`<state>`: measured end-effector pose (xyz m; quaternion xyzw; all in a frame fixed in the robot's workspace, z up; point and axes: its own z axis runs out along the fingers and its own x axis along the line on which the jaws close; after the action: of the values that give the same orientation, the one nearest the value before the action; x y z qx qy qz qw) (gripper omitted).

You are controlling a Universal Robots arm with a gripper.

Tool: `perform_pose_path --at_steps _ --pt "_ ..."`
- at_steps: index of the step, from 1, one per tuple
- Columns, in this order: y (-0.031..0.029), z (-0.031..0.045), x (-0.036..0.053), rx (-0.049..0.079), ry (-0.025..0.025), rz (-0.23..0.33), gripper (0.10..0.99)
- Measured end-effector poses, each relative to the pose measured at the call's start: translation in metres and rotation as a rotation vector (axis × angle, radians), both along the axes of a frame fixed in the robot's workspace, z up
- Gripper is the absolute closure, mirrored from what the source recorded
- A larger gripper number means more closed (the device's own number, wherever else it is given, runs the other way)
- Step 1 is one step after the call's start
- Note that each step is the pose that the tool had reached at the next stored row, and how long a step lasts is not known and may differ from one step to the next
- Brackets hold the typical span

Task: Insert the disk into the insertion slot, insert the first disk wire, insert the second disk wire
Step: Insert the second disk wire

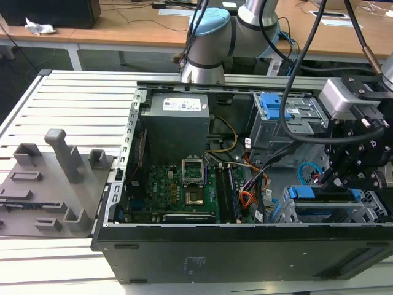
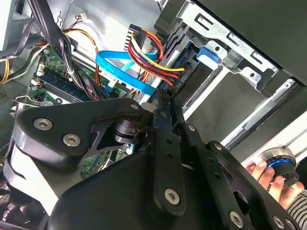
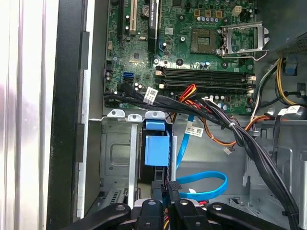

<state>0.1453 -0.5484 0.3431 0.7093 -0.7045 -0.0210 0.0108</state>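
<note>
The disk [image 3: 157, 149], framed by its bright blue carrier, sits inside the insertion slot [image 3: 115, 153], a silver-grey metal cage at the case's front corner. In the exterior view the carrier's blue edge [image 1: 302, 193] shows in that cage [image 1: 371, 208]. My gripper [image 3: 170, 191] hangs at the disk's rear end, its black fingers [image 2: 165, 143] pressed together on the end of a flat blue disk wire [image 2: 125, 72]. That wire loops away [image 3: 204, 184] over the case floor. A red, yellow and black wire bundle [image 2: 149, 53] ends in a black plug [image 2: 180, 80] right at the disk's back.
The motherboard [image 3: 201, 43] lies beyond the cage, and thick black cables [image 3: 240, 134] cross beside my gripper. A taller grey box with a blue latch [image 1: 271, 106] stands further back. A person's hand [image 2: 266, 173] holds a round knob outside the case. A grey fixture plate [image 1: 43, 190] lies at the exterior view's left.
</note>
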Motion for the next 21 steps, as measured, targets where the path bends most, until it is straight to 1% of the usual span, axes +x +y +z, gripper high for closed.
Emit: perform_pose_path --at_steps 5,8,12,13,14,15,16,17,18,19,20,21 --pt "-0.001 -0.0021 0.0 0.0 0.0 0.0 0.925" --pt "-0.0012 -0.0054 0.0 -0.001 -0.0001 0.0 0.925" --pt "-0.0012 -0.0065 0.0 0.001 0.0 0.0 0.914" --pt "-0.0012 -0.0058 0.0 0.0 0.0 0.0 0.847" --pt "-0.0013 -0.0031 0.0 0.001 0.0 0.0 0.847" --pt "-0.0013 0.0016 0.0 0.0 0.0 0.0 0.847" --pt "-0.0012 0.0115 0.0 0.0 0.0 0.0 0.847" --pt "-0.0012 0.0249 0.0 0.0 0.0001 0.0 0.847" --pt "-0.001 0.0304 0.0 0.0 0.0 0.0 0.847" --pt "-0.0008 0.039 0.0 -0.001 0.0 0.0 0.859" --pt "-0.0008 0.045 0.0 -0.001 0.0 0.0 0.98" --pt "-0.0008 0.0455 0.0 0.0 0.0 0.0 0.98"
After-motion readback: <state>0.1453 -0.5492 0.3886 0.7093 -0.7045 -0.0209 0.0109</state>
